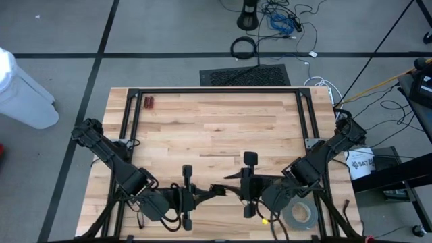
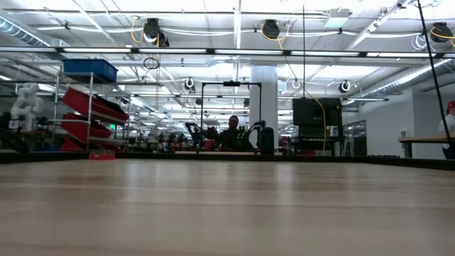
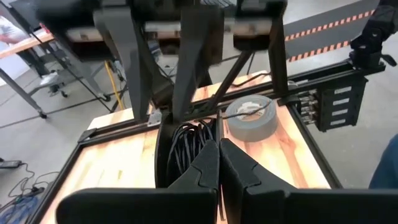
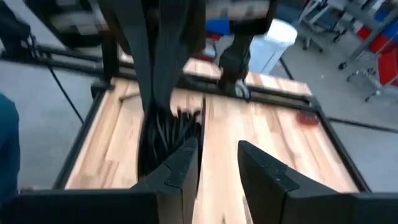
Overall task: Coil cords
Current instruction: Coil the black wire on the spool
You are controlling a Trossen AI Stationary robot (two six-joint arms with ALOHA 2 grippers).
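Both arms meet at the near edge of the wooden table (image 1: 216, 125); the left gripper (image 3: 219, 163) has its fingers pressed together, and thin black strands of the cord (image 3: 189, 140) bunch just ahead of and between those fingertips (whether they are truly pinched there is hard to tell); the right gripper (image 4: 217, 158) faces it from the other side with a clear gap between its fingers, the same bundle of strands lying against its one finger; seen from above, the cord stretches between the two grippers; a grey tape roll (image 1: 300, 215) lies flat by the right arm; a small red object (image 1: 148, 102) sits near the table's far left corner
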